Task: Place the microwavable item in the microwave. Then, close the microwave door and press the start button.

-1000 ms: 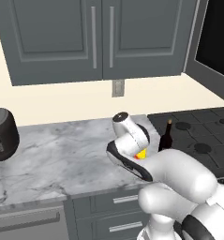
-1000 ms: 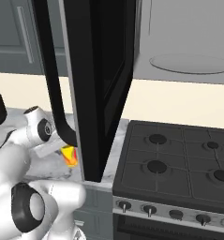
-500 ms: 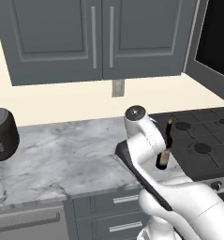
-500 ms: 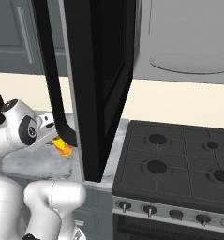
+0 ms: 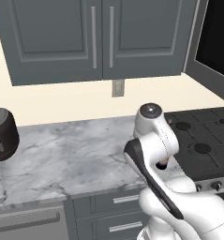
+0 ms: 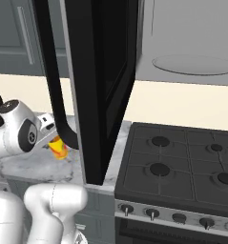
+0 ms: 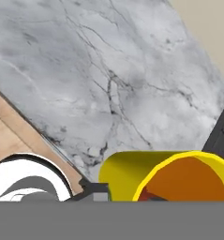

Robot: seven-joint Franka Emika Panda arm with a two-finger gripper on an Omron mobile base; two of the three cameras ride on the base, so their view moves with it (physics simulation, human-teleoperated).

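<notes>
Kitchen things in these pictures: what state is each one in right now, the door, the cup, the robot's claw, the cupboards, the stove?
microwave door: swung wide open.
microwave: open, turntable bare.
yellow cup: tilted, lifted above the marble counter, held at the gripper.
gripper: shut on the cup.
wall cabinet doors: closed.
stove: burners bare.
toaster: standing at the counter's left end.

Ahead of me: grey marble counter (image 5: 71, 159), cream wall (image 5: 62, 101) behind w/ a small outlet plate (image 5: 117, 87). Dark grey upper cabinets (image 5: 92, 37) above, long bar handles. Grey drawers (image 5: 113, 211) under the counter edge. Black gas stove (image 6: 182, 167) to my right, knobs along its front. Wood floor (image 7: 10, 140) below the counter edge.
</notes>
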